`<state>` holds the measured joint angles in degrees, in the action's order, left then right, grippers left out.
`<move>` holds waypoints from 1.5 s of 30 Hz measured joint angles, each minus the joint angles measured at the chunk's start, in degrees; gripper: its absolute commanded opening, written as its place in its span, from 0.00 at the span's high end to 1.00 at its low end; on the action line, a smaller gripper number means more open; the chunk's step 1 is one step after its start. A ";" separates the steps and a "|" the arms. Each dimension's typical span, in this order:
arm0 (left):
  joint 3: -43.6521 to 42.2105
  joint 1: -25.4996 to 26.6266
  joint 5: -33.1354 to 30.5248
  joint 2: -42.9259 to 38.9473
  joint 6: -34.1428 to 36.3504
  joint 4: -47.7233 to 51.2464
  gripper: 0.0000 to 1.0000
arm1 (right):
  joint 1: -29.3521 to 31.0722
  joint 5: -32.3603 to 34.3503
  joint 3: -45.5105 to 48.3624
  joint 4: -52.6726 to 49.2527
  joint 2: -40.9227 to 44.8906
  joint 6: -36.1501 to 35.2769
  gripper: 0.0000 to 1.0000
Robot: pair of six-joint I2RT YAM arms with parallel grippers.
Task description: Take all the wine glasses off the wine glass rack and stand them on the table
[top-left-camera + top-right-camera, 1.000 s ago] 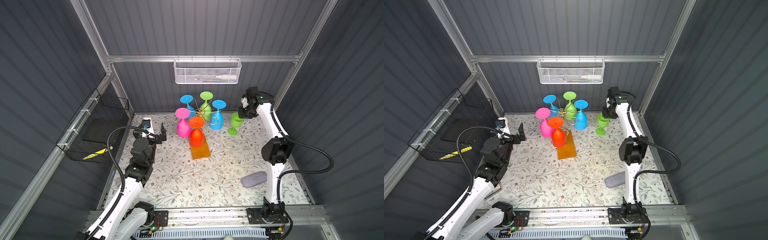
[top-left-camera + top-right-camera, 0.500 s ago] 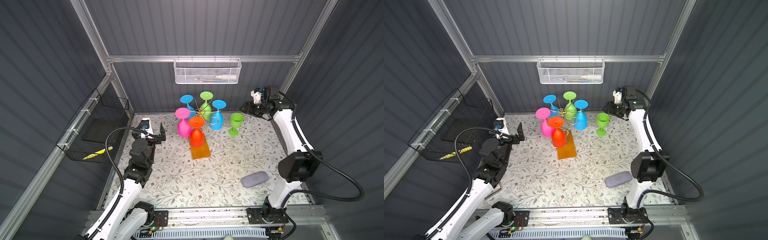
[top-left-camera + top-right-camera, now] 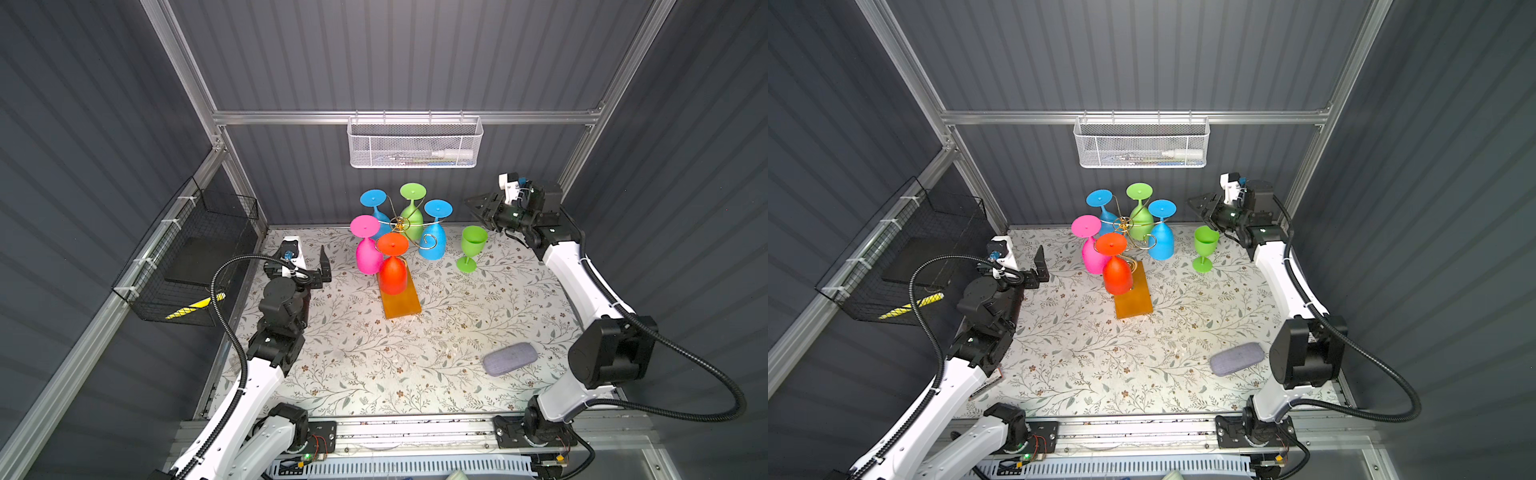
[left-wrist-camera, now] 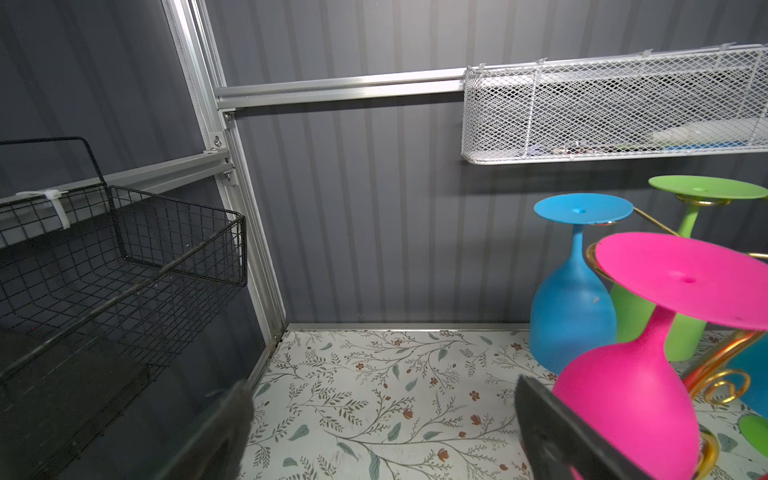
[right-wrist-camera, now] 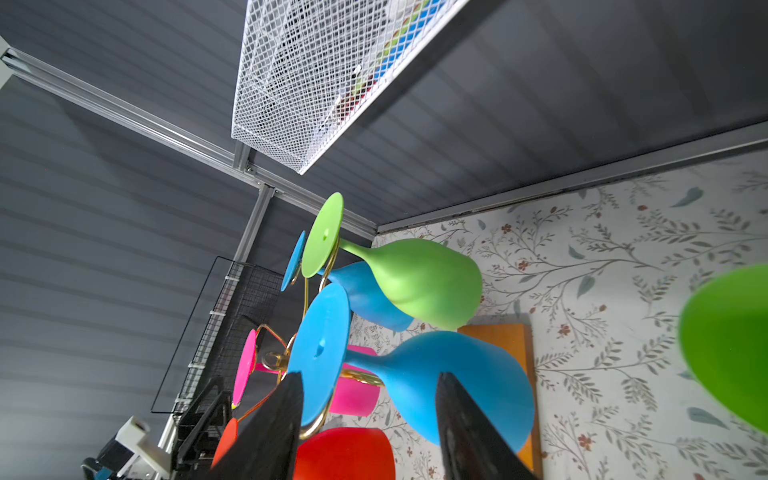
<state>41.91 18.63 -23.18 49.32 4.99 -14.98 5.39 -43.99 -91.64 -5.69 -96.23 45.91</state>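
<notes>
On the floral table [image 3: 374, 365] the wine glass rack [image 3: 402, 301] stood toward the back, with five hanging glasses [image 3: 432, 245] bowl-down on it. The right arm [image 3: 577, 282] stretched along the table's right edge, wrist high and levelled toward the rack. A green wine glass [image 3: 473, 245] stood upright on the table, clear of the rack on its right side, its stem vertical. The right gripper [image 3: 477, 206] hung near it, above and toward the back wall, jaws parted and empty. The left gripper [image 3: 308, 253], spread wide and holding nothing, sat on the rack's opposite side, so the right arm looked the nearer one
</notes>
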 measured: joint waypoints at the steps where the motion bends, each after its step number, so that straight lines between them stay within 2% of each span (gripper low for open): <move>1: 0.00 0.00 0.00 0.00 0.00 0.00 0.00 | 0.48 -0.22 -0.83 0.09 -0.72 0.24 0.47; 10: 0.00 0.00 0.00 0.00 0.00 0.00 0.00 | 3.78 -0.55 -6.14 -0.79 -4.35 0.26 0.51; 23: 0.00 0.00 0.00 0.00 0.00 0.00 0.00 | 4.66 0.42 -7.76 -4.48 -5.86 -1.25 0.55; 29: 0.00 0.00 0.00 0.00 0.00 0.00 0.00 | 5.09 0.66 -7.76 -5.14 -5.86 -1.57 0.65; 34: 0.00 0.00 0.00 0.00 0.00 0.00 0.00 | 5.22 0.61 -7.76 -4.98 -5.86 -1.42 0.79; 39: 0.00 0.00 0.00 0.00 0.00 0.00 0.00 | 5.22 0.50 -7.76 -4.35 -5.90 -0.79 0.85; 45: 0.00 0.00 -0.02 0.00 0.00 0.00 0.00 | 5.22 0.04 -7.65 -1.55 -5.92 1.27 0.99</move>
<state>41.91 18.63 -23.20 49.32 4.99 -14.98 10.61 -43.94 -99.29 -7.25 -102.15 47.18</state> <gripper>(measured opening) 0.996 0.053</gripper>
